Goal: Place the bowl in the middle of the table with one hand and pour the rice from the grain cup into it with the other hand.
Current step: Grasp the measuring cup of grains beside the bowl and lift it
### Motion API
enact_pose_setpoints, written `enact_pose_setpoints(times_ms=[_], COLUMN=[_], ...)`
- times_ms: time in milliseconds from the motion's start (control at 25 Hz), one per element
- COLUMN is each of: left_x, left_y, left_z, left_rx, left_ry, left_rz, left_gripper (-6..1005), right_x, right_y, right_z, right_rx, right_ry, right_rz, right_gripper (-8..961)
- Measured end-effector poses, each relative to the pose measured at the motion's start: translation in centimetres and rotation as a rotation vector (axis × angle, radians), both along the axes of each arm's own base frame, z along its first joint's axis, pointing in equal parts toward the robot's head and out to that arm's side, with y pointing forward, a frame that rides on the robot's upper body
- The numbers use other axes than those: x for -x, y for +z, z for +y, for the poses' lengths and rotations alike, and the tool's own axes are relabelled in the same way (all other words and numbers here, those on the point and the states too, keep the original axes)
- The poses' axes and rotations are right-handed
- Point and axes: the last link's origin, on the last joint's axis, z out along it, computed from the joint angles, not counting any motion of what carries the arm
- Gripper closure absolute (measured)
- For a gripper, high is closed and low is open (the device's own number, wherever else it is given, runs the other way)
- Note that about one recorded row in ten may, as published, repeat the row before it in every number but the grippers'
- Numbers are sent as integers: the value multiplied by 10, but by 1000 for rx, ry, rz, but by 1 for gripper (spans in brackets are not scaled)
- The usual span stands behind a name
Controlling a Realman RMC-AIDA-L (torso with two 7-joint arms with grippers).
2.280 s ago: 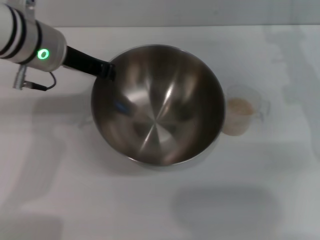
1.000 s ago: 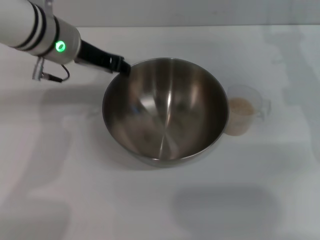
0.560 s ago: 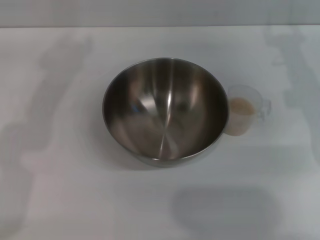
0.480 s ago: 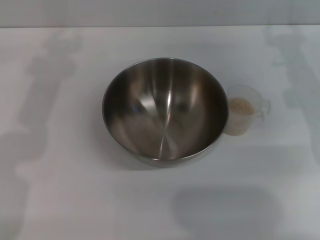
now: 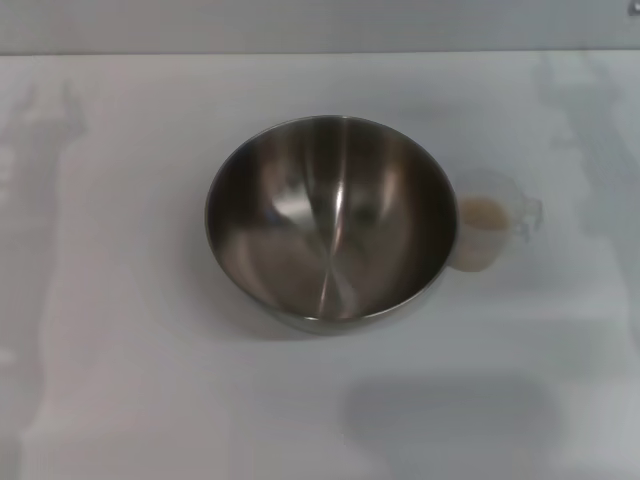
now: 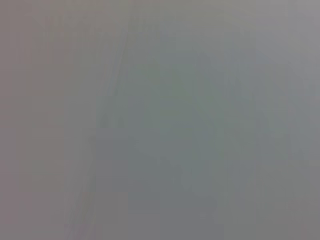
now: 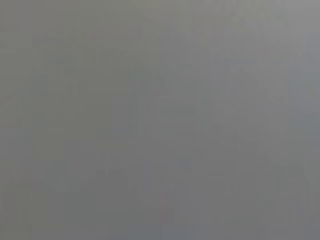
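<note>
Grain cup (image 5: pixel 488 232) touching bowl (image 5: pixel 330 222) on its right — probably right arm's reach | handle pointing right | grippers unseen — state unknown.

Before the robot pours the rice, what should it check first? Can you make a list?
1. Bowl standing near the middle of the table: ok.
2. Bowl empty inside: ok.
3. Grain cup upright, right beside the bowl: ok.
4. Rice still in the cup: ok.
5. Cup touching the bowl or just next to it: cannot tell.
6. A gripper ready at the cup: not ok, neither gripper is in view.
</note>
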Motion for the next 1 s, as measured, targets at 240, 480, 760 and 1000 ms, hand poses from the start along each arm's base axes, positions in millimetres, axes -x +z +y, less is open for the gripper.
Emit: enact_pose_setpoints(times_ms=[240, 480, 760, 1000], left_x=[15, 24, 27, 29], left_y=[-8, -11, -14, -19], left_z=[1, 8, 16, 20], left_rx=[138, 188, 205, 212], left_ry=[-76, -24, -1, 25], left_rz=[-25, -16, 0, 35], left_gripper=[596, 469, 218, 192], right_x=[-34, -52, -56, -64], right_y=[-11, -29, -60, -77], right_z=[-56, -110, -159, -186], right_rx=[-18, -35, 46, 94], right_ry=[-35, -109, -173, -261], right_rz=[108, 114, 68, -1], right_gripper=[437, 438, 438, 437])
